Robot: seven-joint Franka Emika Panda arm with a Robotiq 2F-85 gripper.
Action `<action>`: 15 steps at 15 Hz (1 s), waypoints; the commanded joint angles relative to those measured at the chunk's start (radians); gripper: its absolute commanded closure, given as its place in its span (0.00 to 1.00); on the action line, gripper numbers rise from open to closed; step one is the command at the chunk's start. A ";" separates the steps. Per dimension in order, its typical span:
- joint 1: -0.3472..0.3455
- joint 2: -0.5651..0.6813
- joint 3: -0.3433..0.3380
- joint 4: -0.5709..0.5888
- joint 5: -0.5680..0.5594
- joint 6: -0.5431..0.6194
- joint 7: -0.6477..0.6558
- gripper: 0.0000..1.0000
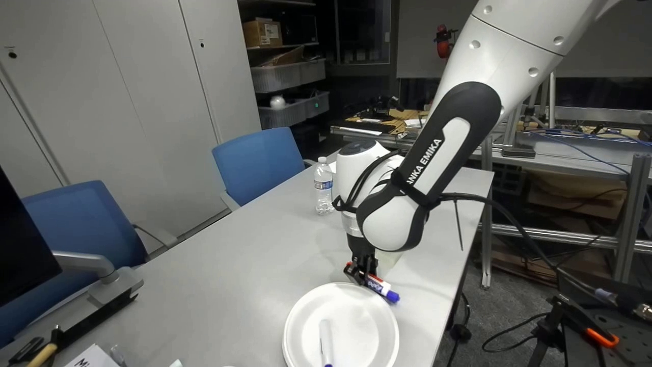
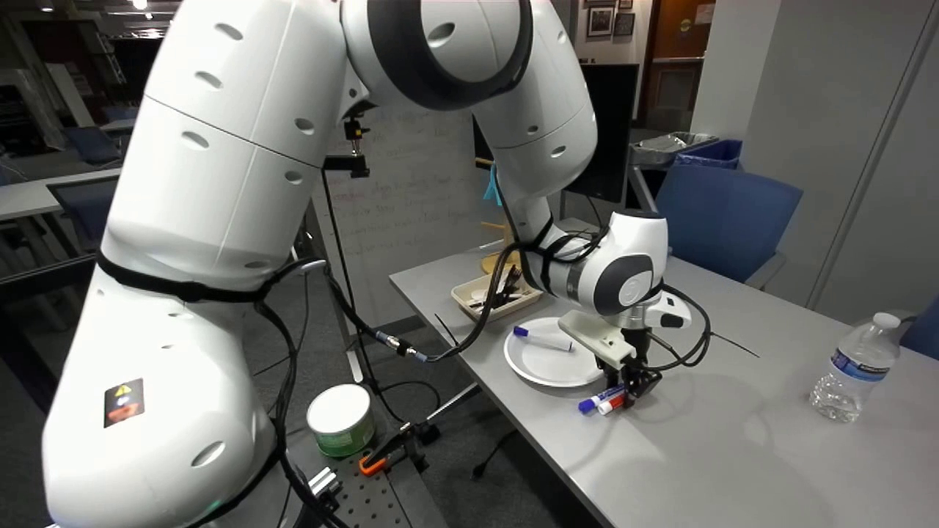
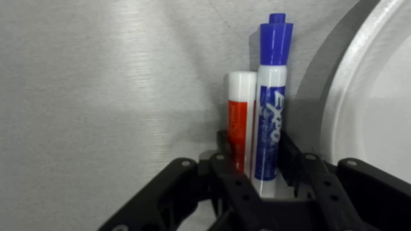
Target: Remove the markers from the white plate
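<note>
The loose marker (image 1: 326,340) lies on the plate (image 1: 359,326), and we judge that the coming moves turn on how it is set from the tool (image 3: 253,144). In both exterior views we see the tool just outside the rim, with the loose marker inward from it, its blue cap at the farther end. The tool is mostly closed, its jaws kept apart by two barrels side by side: it grips a red marker (image 3: 237,128) and a blue marker (image 3: 269,118) together. The blue marker is the nearer to the plate, and in the wrist view a shaded strip of tabletop (image 3: 305,112) shows between it and the rim. Whether the pair rests on the tabletop or hangs just above it we cannot tell. The two held barrels run alongside the rim, while the loose marker lies at a clear angle to them. So, as we read it, these two can be let go here, beside the plate, and then the tool has to lift over the rim, reach inward and turn its jaws to close across the loose marker's long axis.
</note>
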 commanded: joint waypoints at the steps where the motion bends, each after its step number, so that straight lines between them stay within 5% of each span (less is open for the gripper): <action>1: 0.034 0.003 -0.009 -0.015 0.011 0.026 0.035 0.86; 2: 0.037 0.002 -0.006 -0.015 0.015 0.021 0.038 0.86; 3: 0.040 0.002 -0.007 -0.015 0.014 0.018 0.042 0.36; 5: 0.044 0.002 -0.009 -0.017 0.014 0.011 0.048 0.29; 8: 0.049 0.003 -0.015 -0.022 0.009 0.015 0.060 0.05; 15: 0.068 0.010 -0.035 -0.028 -0.015 0.065 0.069 0.00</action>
